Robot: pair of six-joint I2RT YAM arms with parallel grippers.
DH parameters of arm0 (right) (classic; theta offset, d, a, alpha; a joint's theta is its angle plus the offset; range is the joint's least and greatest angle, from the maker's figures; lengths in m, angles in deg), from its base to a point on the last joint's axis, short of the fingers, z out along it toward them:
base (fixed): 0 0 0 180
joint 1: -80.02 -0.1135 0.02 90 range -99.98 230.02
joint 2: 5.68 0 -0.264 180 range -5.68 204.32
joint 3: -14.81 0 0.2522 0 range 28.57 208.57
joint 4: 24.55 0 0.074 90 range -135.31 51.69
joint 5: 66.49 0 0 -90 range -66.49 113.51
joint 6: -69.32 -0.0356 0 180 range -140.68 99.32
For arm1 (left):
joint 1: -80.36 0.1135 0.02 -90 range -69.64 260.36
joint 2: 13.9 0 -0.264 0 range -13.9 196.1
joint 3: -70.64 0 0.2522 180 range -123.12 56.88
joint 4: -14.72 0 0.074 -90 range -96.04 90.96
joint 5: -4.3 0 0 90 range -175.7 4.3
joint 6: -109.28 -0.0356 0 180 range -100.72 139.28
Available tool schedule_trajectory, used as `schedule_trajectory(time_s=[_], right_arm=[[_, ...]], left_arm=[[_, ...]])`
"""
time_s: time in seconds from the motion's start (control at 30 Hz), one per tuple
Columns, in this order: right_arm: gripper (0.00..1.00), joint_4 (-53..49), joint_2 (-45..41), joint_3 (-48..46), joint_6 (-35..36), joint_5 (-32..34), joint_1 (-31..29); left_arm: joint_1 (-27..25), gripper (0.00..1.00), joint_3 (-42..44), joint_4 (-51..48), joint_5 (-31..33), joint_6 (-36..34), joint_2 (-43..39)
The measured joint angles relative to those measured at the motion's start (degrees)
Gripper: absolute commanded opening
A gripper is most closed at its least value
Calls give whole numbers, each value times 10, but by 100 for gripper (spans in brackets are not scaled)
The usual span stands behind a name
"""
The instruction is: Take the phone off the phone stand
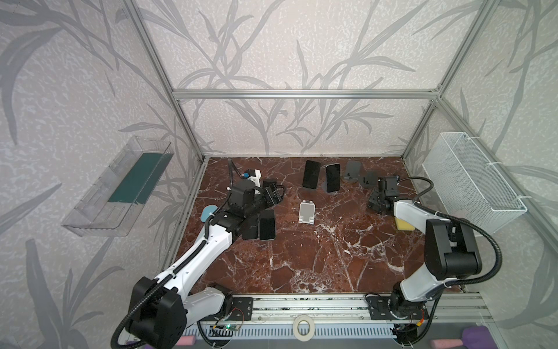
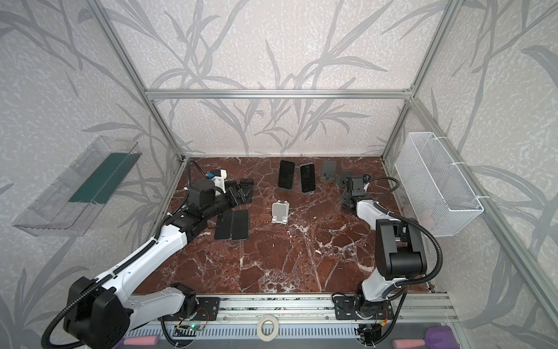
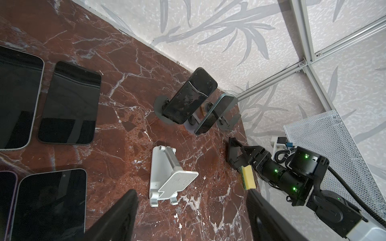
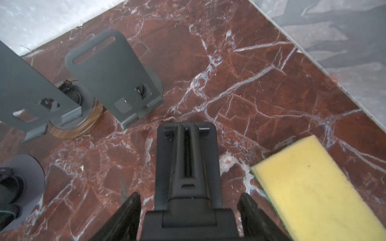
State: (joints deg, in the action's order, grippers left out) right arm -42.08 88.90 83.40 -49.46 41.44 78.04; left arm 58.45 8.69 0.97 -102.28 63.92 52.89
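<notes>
The phone [image 1: 311, 178] leans on its phone stand [image 3: 159, 103] at twelve o'clock on the table [image 1: 302, 260]. The left gripper [image 3: 192, 193] hangs wide and empty at nine o'clock. The right gripper [image 4: 190, 195], at two o'clock, straddles a black stand [image 4: 186, 146], but I cannot tell whether it grips it.

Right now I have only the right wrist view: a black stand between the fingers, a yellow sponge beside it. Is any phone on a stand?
Observer: Yes, two. One propped phone leans on a grey stand, its neighbour phone on a pale-based stand.
Reviewer: And the left gripper?
Observer: The left gripper is open and empty.
Reviewer: Any other free stand?
Observer: A white stand sits empty in front of those phones.
</notes>
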Motion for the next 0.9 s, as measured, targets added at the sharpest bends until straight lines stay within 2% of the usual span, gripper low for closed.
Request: schedule_trajectory(time_s=[0.13,0.23,0.33,0.4,0.53,0.63,0.7,0.83,0.9], right_arm=[[88,-27,1,13,6,0,2],[90,-52,-13,13,16,-11,2],[91,-77,-69,6,24,-23,-7],[92,-86,-136,-5,27,-19,-24],[92,-75,-264,-35,24,-4,-103],[91,-54,-319,-66,20,14,-199],[89,-40,-317,-85,12,10,-256],[89,-46,-262,-93,-6,-17,-294],[91,-56,-237,-93,-16,-25,-309]], left_arm=[[0,82,0,0,0,0,0],[0,81,0,0,0,0,0],[0,81,0,-2,1,-1,0],[0,81,0,-7,5,-2,-1],[0,81,0,-18,15,-9,-11],[0,81,0,-23,27,-16,-24],[0,81,0,-26,40,-23,-36],[0,83,0,-31,82,-36,-61],[0,84,0,-31,111,-42,-73]])
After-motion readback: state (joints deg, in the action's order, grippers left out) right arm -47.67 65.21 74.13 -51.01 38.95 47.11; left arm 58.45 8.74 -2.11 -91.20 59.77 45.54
